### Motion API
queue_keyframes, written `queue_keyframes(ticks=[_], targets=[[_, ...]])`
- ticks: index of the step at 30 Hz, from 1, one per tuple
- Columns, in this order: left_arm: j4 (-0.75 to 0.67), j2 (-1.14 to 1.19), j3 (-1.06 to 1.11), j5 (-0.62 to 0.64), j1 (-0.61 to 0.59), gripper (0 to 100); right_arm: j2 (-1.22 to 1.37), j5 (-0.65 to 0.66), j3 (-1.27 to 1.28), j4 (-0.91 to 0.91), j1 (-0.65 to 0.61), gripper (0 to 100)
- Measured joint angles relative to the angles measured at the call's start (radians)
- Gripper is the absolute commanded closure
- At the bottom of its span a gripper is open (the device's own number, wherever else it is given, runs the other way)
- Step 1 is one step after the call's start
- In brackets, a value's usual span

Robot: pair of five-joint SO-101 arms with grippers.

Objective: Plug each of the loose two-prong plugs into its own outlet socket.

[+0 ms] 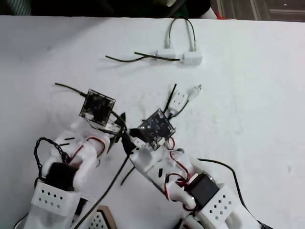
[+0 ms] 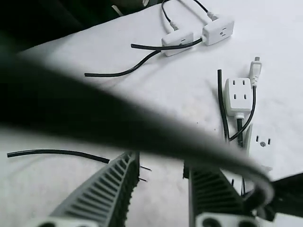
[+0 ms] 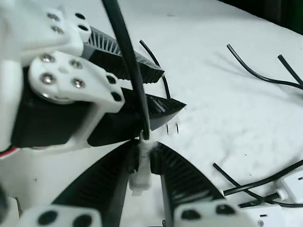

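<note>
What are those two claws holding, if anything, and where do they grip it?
The right gripper pinches a white plug by its body, where its black cable enters. The left gripper is open, holding nothing.

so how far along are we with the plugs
Nothing is clearly done: at the far outlet a looped cord meets its top, but whether a plug is seated cannot be told. In hand: the right pincer is shut on a white plug with a black cord. Left: the near outlet shows empty slots, a loose plug lies beside it, and the left pincer is open.
</note>
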Motion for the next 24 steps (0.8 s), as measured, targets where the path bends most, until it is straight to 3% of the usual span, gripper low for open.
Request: queue_keyframes(ticks=[14, 19, 24], targets=[[0.028, 0.0, 0.0, 0.002, 0.0, 83, 0.0, 0.0, 0.011, 0.0, 0.002, 98.2], [0.048, 0.0, -0.034, 0.003, -0.137, 83, 0.0, 0.0, 0.011, 0.0, 0.054, 98.2], [0.158, 0.0, -0.109, 0.003, -0.285, 83, 0.0, 0.006, 0.032, 0.0, 0.097, 98.2]])
